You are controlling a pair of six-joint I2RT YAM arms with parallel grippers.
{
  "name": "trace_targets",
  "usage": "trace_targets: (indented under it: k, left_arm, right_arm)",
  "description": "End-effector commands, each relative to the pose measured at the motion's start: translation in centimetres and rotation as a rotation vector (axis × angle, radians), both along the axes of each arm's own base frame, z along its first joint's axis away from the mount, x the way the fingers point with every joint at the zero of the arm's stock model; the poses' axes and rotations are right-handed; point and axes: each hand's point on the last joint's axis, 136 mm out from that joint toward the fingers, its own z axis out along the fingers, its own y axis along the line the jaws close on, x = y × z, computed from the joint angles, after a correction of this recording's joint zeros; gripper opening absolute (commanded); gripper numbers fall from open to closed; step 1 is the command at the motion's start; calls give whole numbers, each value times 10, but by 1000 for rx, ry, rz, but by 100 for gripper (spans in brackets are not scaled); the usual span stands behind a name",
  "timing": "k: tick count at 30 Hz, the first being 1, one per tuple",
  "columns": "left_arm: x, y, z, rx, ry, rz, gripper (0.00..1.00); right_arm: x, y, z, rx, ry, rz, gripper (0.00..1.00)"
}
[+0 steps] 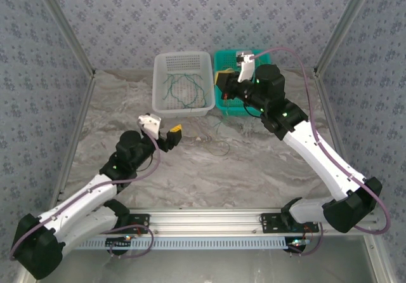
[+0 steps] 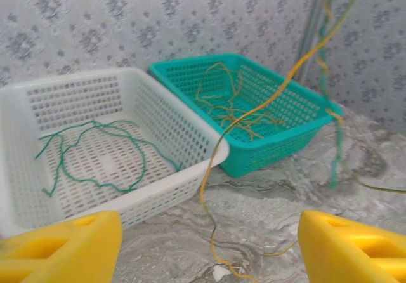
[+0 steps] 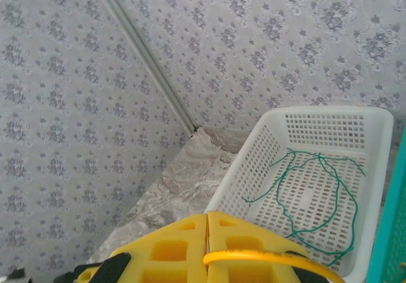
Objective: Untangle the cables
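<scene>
My right gripper (image 1: 223, 80) hangs above the near left edge of the teal basket (image 1: 254, 59). In the right wrist view its yellow fingers (image 3: 168, 248) are pressed together, and the gripper (image 3: 207, 217) is shut on a yellow cable (image 3: 266, 257). That cable (image 2: 254, 115) hangs down to the table, where its end lies ahead of my left gripper's wide-apart fingers (image 2: 63, 248). The left gripper (image 2: 209, 254) is open, well above the table in front of the white basket (image 1: 158, 80). Green cables (image 2: 95, 159) lie in the white basket. Yellowish cables (image 2: 235, 111) lie in the teal basket (image 2: 298, 121).
A green and yellow strand (image 2: 331, 115) hangs at the right of the left wrist view. A dark loop of cable (image 1: 219, 146) lies on the marble table (image 1: 254, 162) ahead of the left gripper. Patterned walls and metal posts (image 1: 70, 39) close in the back and sides.
</scene>
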Motion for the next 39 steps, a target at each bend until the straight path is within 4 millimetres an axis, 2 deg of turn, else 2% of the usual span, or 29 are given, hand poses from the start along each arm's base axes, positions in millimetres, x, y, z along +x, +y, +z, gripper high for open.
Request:
trace_targets:
  k: [1,6,10,12,15,19,35,39]
  left_arm:
    - [-12,-21,7,29,-34,-135,72]
    - [-19,-54,-11,56,-39,-238,73]
    - [-7,-73,-23,97,-14,-256,70]
    - [2,-77,-25,106,-27,-242,68]
    - [11,-86,-25,115,-50,-246,58]
    - [24,-99,-28,133,-60,-255,52]
    - [54,-133,-39,167,-114,-280,54]
    - [52,-141,-36,156,-123,-311,54]
  right_arm:
    - [1,-7,25,99,-3,-53,0]
    - [2,-9,28,155,28,-74,0]
    - [0,-6,30,172,36,-58,0]
    - [-2,-5,30,172,41,-53,0]
    - [-4,-5,30,174,40,-47,0]
    - [-5,-4,29,180,45,-39,0]
    - [-11,-2,33,201,39,-11,0]
    - [-9,-2,29,201,46,-16,0]
